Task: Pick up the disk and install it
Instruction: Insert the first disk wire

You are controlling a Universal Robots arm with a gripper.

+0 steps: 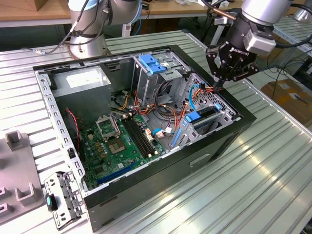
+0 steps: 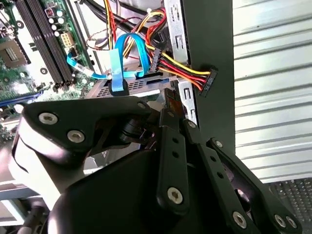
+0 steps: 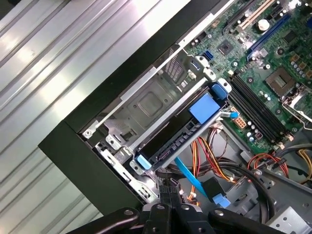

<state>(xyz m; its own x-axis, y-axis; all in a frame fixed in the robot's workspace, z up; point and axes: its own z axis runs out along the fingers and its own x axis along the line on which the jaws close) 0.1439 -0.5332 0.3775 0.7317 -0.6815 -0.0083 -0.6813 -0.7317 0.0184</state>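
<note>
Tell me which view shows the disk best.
The first wrist view: the disk shows along its full length in the metal bay, blue carrier frame visible. The exterior view shows the disk small, on edge. The second wrist view shows a strip of it, partly behind a blue cable.

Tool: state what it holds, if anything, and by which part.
Nothing is held. The tool is shut and empty near the drive bay, where the disk sits, apart from it.
</note>
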